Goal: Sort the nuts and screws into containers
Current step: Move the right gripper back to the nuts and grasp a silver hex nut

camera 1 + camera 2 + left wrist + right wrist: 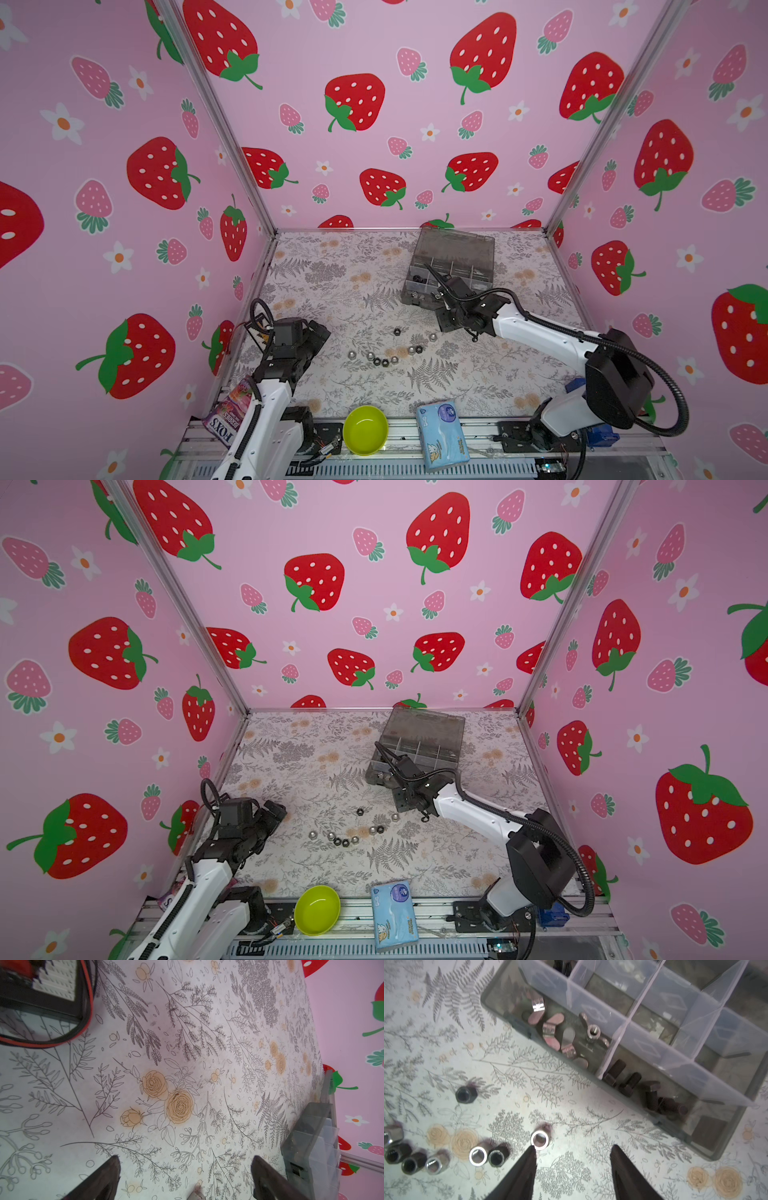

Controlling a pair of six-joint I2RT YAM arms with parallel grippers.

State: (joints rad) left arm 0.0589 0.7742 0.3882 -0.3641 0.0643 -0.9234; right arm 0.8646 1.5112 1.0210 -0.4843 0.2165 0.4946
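Right jaws half parted, empty, silver nut (pixel 539 1140) just beside one tip; left jaws wide, empty.

Soft, even light comes from overhead; in both top views the counter (pixel 478 374) is bright and my arms (pixel 540 332) throw only faint shadows. The wide lens bows the walls (pixel 374 124) outward at the edges. In my right wrist view my fingers (pixel 521 1176) are dark and blurred, the nuts (pixel 539 1139) sharp with short purplish shadows, the box (pixel 633 1009) dividers milky with glare.
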